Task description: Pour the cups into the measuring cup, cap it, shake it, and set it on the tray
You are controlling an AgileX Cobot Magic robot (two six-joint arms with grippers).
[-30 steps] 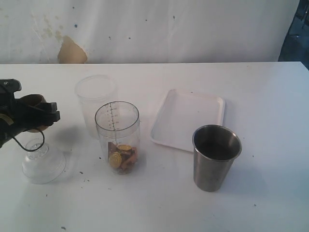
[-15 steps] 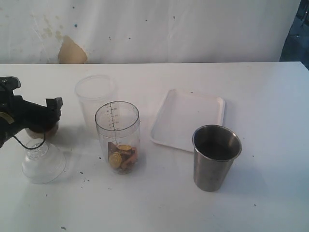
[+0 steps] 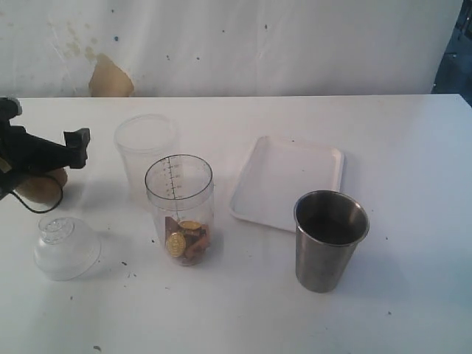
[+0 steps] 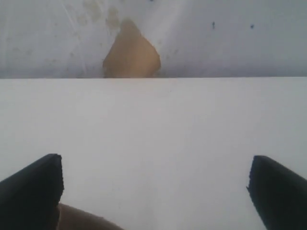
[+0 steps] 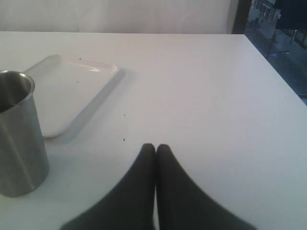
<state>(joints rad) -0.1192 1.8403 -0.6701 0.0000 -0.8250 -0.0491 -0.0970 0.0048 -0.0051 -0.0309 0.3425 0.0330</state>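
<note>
Standing upright just left of centre in the exterior view, the measuring cup (image 3: 178, 210) has its long axis vertical and its open mouth pointing up, with the black scale running down its side and a small heap of coins (image 3: 177, 243) and brown bits at the bottom. Just behind it, toward the upper left, one frosted cup (image 3: 145, 153) also stands mouth up. To the right of centre the single tray (image 3: 289, 181) lies flat on the white surface (image 3: 413, 147), and just in front of its lower right corner the one steel tumbler (image 3: 330, 240) stands upright, wide mouth up and narrow base down. At the lower left one clear domed lid (image 3: 65, 247) rests with its dome upward, apart from the measuring cup. At the left edge the one wooden cup (image 3: 40, 186) sits on the surface under the left gripper (image 4: 153, 189); whether it is upright or on its side cannot be told. That gripper's fingers (image 4: 33, 191) are spread wide and grasp nothing, with the cup's brown edge showing beside one of them. The right gripper (image 5: 156, 148) shows only in its wrist view, its fingers pressed together with nothing between them, above bare surface near the tumbler and tray. Counted: four cups in all, one tray, one lid.
</note>
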